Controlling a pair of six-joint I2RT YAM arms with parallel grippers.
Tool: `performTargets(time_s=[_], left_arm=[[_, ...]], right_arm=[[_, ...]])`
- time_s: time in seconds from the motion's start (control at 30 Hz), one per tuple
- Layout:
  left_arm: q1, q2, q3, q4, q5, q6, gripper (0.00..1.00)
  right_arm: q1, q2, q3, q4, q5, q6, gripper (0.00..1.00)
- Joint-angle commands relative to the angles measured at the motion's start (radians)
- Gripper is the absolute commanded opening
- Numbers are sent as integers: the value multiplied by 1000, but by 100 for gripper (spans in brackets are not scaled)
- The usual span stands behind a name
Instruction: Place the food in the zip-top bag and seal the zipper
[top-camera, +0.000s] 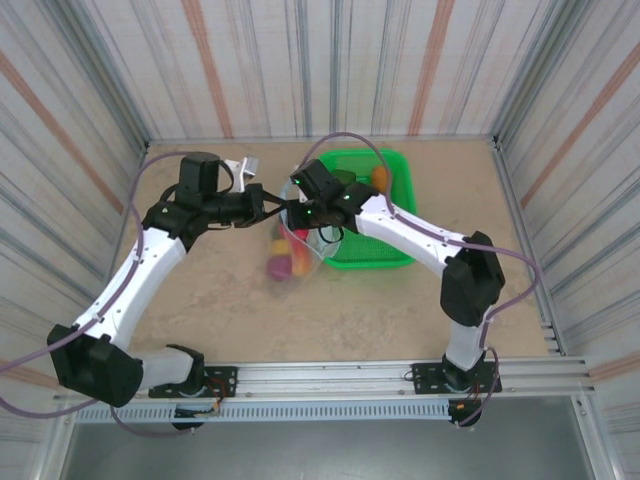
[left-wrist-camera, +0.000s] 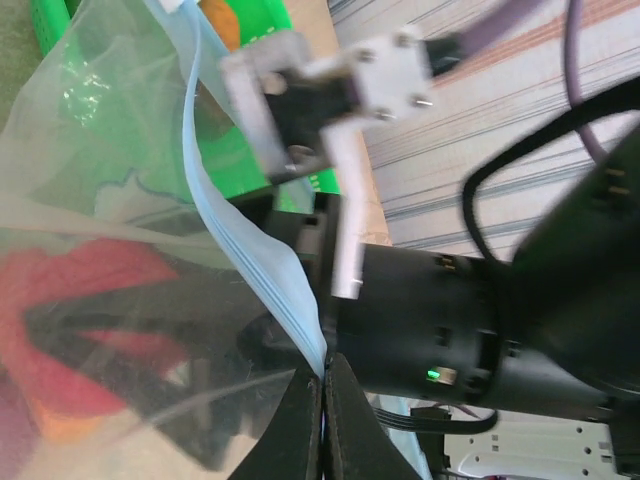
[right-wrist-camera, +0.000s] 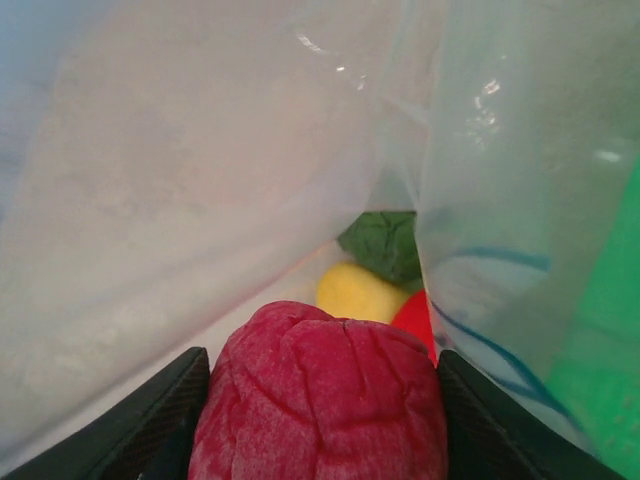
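Left tool (left-wrist-camera: 322, 388) pinching pale blue zipper (left-wrist-camera: 246, 240), clear bag (left-wrist-camera: 90, 190), red food (left-wrist-camera: 85, 285) inside

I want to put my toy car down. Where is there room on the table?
Bare table lies between the zip-top bag and the arm bases, and right of the green basket. It's crowded where bag and basket meet.

red food (right-wrist-camera: 320, 395) cut off btm, zip-top bag (left-wrist-camera: 95, 190) blurred

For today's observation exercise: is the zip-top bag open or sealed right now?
Open: the bag is parted around the right end effector, which holds red food; the left end effector pinches the zipper.
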Motion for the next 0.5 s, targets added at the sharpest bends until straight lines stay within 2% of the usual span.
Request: performTargets(time_s=[0.0,0.1,0.17,0.47], left_arm=[[22,-39,19,16,27,17,0],[30,-46,9,16,25,19,0],[33,-46,5,15,21,21,0],[37,-41,7,-5,-9,47,0]], right_arm=[[8,44,52,-69,41,25,74],[8,35,48,-66,31,26,85],[8,11,35,-59,29,18,86],[-3,-183,-62,55,-75,-5,71]])
